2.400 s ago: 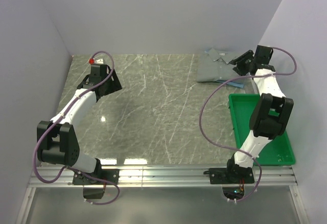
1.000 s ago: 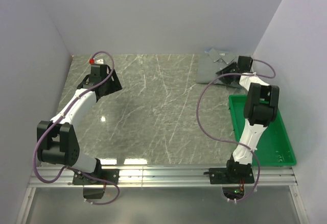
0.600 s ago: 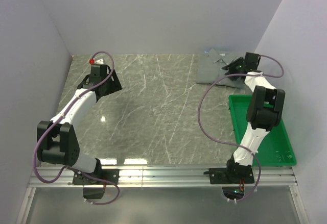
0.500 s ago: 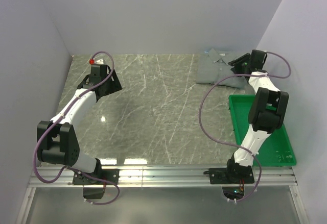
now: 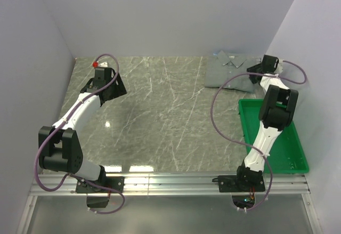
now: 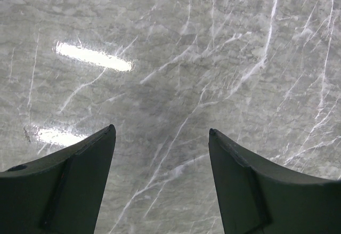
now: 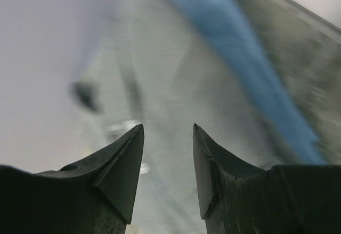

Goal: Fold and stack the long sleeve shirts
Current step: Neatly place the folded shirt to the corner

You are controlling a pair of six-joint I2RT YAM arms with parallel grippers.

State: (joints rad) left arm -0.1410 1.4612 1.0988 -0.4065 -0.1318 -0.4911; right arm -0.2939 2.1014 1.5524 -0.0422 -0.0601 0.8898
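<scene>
- Left gripper (image 6: pixel 160 138): far across the table (image 5: pixel 160 117) from the tray (image 5: pixel 295 143), fingers wide with only bare marble between them. It looks parked out of the way.
- Grey shirt (image 5: pixel 228 75): folded flat with its collar showing, just beyond the tray's far left corner.
- Blue shirt (image 7: pixel 240 58): only a blurred blue strip shows below the right wrist, so it is probably under the grey one.
- Right gripper (image 7: pixel 168 127): just past the tray's far edge, beside the shirts, fingers narrowly apart and holding nothing. I'd judge the 2 shirts are already stacked.
</scene>
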